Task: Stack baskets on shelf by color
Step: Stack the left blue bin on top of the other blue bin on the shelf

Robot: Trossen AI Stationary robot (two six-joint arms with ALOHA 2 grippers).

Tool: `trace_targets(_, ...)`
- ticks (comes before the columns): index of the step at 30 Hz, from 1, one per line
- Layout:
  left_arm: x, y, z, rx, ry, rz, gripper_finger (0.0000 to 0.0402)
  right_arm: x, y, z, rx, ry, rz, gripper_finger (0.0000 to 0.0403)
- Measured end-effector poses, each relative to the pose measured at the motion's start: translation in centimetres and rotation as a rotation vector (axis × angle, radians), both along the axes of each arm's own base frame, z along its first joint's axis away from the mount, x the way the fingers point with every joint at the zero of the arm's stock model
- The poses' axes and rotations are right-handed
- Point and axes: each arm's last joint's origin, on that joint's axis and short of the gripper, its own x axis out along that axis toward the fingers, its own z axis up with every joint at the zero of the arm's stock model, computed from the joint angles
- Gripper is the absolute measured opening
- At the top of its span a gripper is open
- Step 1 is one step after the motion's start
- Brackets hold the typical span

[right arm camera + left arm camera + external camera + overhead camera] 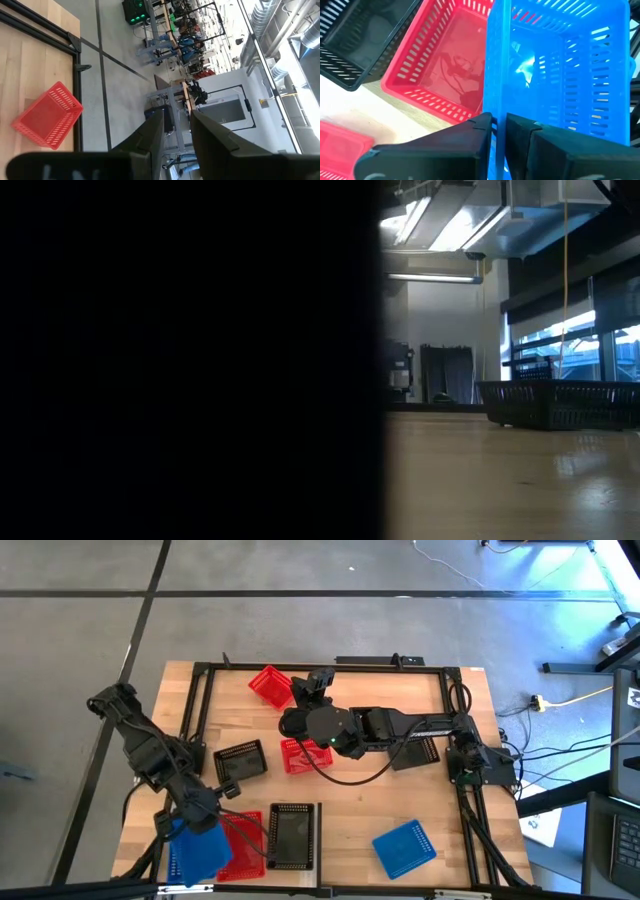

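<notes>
Baskets lie scattered over the wooden tabletop (350, 815), and the left gripper (499, 131) sits at the near left corner with its two dark fingers close together astride the thin wall of a blue basket (560, 70), pinching it with no gap on either side. Only the left wrist view shows this: from above, the arm hides the fingers and just the blue basket (197, 853) shows beneath it. Just beside the gripper stands an open red basket (445, 65), glossy inside and holding nothing, with a black basket (360, 40) beyond it; all have slotted mesh walls and rectangular rims. In the high view these three stand in a row at the table's near edge, blue, red (243, 845), black (293, 836). The right gripper (176, 131) hangs over the table's far middle, fingers narrowly parted and holding nothing, pointed out at the room; a red basket (47, 115) lies tilted ahead of it near the black frame. The low view is half blocked by something dark and shows only one black basket (555, 402) on the tabletop. Another blue basket (404, 848) rests well off to the near right.
</notes>
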Motion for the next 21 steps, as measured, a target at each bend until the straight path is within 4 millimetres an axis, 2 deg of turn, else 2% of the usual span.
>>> trace_targets(7,0.0,0.0,0.0,-0.003,0.002,0.003,0.0028,0.0,0.0,0.0,-0.003,0.007,0.001,0.0099)
trace_targets(10,0.0,0.0,0.0,-0.004,0.003,0.006,0.0028,0.0,0.1,-0.4,0.009,0.047,0.054,0.0099)
trace_targets(16,0.0,0.0,0.0,-0.004,0.004,0.007,0.0028,0.2,0.8,-1.4,0.123,0.154,0.356,0.0099)
trace_targets(21,0.0,0.0,0.0,-0.005,0.004,0.008,0.0028,0.2,1.4,-2.4,0.359,0.204,0.617,0.0099)
